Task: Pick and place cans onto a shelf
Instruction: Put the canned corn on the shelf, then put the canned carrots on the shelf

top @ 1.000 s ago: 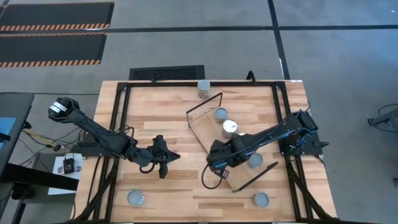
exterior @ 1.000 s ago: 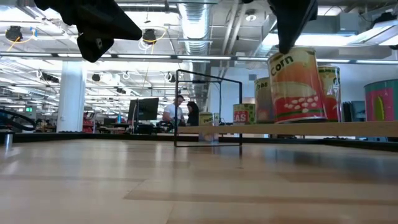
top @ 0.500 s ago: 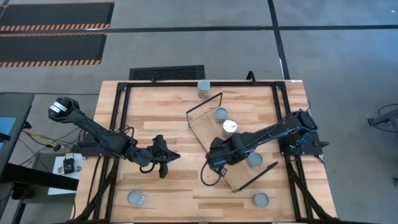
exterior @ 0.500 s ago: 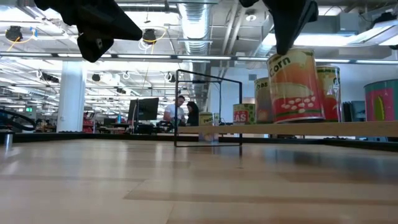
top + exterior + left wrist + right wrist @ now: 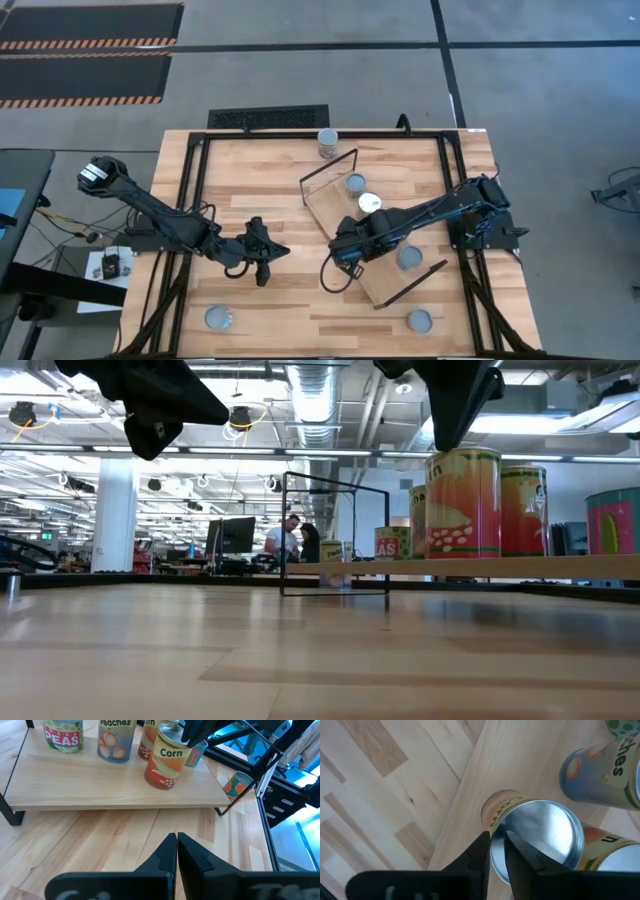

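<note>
High view: our right gripper (image 5: 347, 250) hovers over the shelf's (image 5: 335, 205) long edge.

Low view: the corn can (image 5: 463, 502) stands upright there.

Wrist views: right jaws slightly parted, released; left gripper (image 5: 177, 839) clenched, empty.

Placement is finishing; next we lift clear.

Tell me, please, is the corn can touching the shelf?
Touching. The low view shows the corn can standing upright with its base flat on the shelf board.
</note>
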Controlling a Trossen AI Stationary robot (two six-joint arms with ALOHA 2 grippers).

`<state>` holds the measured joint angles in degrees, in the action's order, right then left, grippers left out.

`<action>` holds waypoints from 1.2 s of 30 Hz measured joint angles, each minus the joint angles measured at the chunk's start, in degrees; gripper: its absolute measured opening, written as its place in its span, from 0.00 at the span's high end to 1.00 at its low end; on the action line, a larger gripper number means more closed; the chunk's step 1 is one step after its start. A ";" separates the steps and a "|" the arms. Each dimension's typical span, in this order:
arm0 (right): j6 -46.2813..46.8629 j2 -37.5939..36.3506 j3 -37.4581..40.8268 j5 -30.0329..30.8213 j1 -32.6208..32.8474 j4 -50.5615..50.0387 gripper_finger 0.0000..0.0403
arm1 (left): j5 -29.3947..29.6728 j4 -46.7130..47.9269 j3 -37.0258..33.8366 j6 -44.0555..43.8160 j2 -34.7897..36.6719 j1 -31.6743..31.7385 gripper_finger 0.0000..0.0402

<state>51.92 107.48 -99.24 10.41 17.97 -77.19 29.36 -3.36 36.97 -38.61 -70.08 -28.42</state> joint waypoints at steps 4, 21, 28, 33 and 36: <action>-2.56 0.00 0.00 0.05 0.74 0.00 0.84 | -0.02 0.00 0.00 0.00 0.00 0.30 1.00; -12.56 -13.56 -0.04 11.11 7.70 16.66 0.99 | -6.77 -0.49 0.02 3.99 0.03 4.82 1.00; -11.54 -16.71 5.37 18.94 11.55 22.66 0.99 | -11.12 -1.09 0.02 6.29 0.02 8.17 1.00; -11.88 -24.62 21.20 19.26 12.40 41.36 0.99 | -12.32 -1.11 0.02 7.37 0.02 9.62 1.00; -14.04 -30.48 31.57 18.24 11.85 56.69 0.99 | -12.85 -1.11 0.02 7.18 0.02 10.41 1.00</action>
<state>37.89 77.01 -67.67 28.65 29.81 -20.49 16.51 -4.47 36.99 -31.43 -70.06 -18.01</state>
